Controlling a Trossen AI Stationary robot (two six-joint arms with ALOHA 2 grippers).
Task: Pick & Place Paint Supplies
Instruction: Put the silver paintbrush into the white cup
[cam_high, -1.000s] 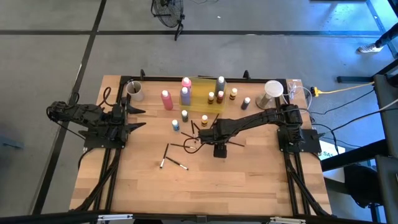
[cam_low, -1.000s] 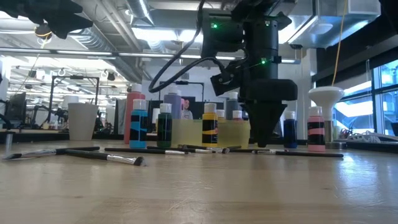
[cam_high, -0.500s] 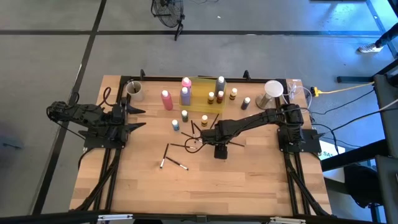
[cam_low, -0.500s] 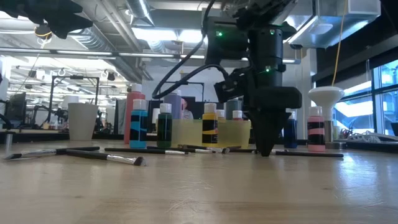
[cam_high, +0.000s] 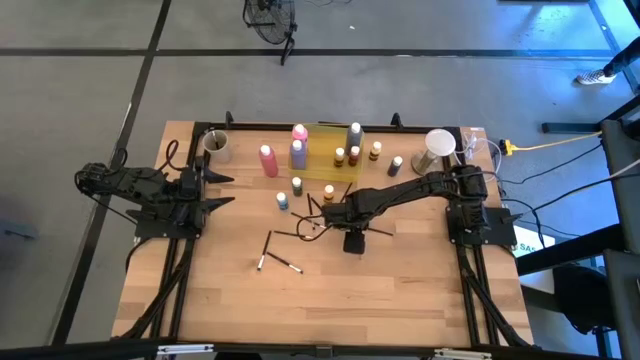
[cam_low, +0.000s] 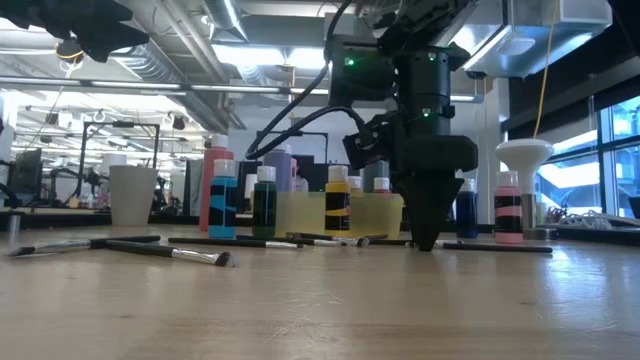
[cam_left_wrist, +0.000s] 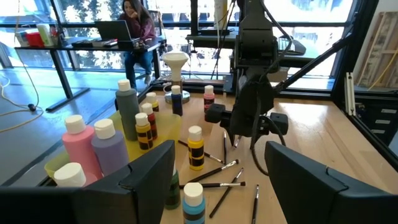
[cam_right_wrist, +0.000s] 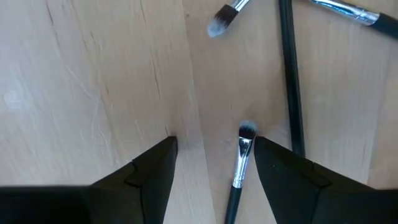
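Several thin dark brushes lie scattered on the wooden table's middle (cam_high: 300, 232). My right gripper (cam_right_wrist: 214, 142) points down over them, open, low over the table (cam_low: 425, 243). One white-tipped brush (cam_right_wrist: 239, 163) lies flat between its fingers, close to one of them; I cannot tell whether they touch. Tall pink (cam_high: 267, 160), purple (cam_high: 298, 153) and grey (cam_high: 355, 135) bottles stand at the back. Small white-capped bottles (cam_high: 297, 186) stand before them. My left gripper (cam_left_wrist: 217, 168) waits open at the table's left (cam_high: 225, 190).
A translucent yellow tray (cam_high: 322, 158) at the back holds small bottles. A pale cup (cam_high: 217, 146) stands back left, a white funnel-shaped cup (cam_high: 439, 146) back right. Two more brushes (cam_high: 272, 256) lie nearer the front. The near half of the table is bare wood.
My right gripper has sunk a little toward the brushes and tipped slightly, staying open.
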